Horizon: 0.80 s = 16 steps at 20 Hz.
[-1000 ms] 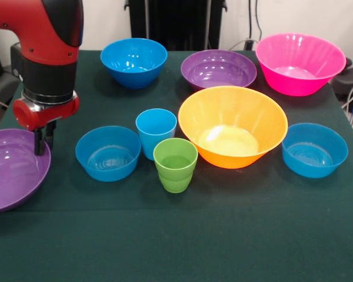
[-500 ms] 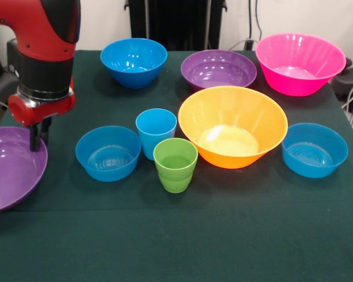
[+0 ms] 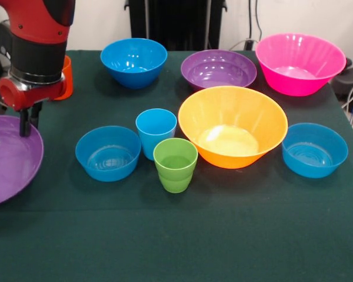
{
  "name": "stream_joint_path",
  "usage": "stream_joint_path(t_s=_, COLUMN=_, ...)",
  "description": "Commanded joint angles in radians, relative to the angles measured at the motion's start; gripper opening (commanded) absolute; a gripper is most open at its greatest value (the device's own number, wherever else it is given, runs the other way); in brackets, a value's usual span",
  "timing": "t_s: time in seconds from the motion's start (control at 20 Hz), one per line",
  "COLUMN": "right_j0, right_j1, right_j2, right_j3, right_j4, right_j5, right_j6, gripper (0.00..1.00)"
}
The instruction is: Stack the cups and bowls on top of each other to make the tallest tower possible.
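Gripper [image 3: 26, 122] clamped on the purple bowl's [image 3: 6, 161] rim at the table's [image 3: 194, 235] edge, bare cloth nearby

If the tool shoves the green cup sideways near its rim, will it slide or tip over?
The green cup looks taller than its base is wide, so a push near the rim would probably tip it. Its glossy plastic suggests it is light and stiff. It would likely knock the light blue cup right behind it. A low push should slide it on the dark table cloth.
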Motion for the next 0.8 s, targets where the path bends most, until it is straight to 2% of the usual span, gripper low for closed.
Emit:
stream_joint_path(t_s=0.05, right_j0=0.025, right_j1=-0.004, right_j2=-0.04, right_j3=0.054, right_j4=-0.02, right_j5=-0.067, right_j6=-0.023, gripper=0.0)
stream_joint_path(t_s=0.35, right_j0=0.036, right_j1=-0.024, right_j2=-0.051, right_j3=0.07, right_j4=-0.018, right_j5=-0.073, right_j6=0.001, gripper=0.0)
stream_joint_path(t_s=0.55, right_j0=0.039, right_j1=-0.066, right_j2=-0.045, right_j3=0.104, right_j4=0.01, right_j5=-0.062, right_j6=0.009, gripper=0.0)
stream_joint_path(t_s=0.8, right_j0=0.003, right_j1=-0.131, right_j2=0.013, right_j3=0.186, right_j4=0.125, right_j5=-0.041, right_j6=-0.007, gripper=0.0)
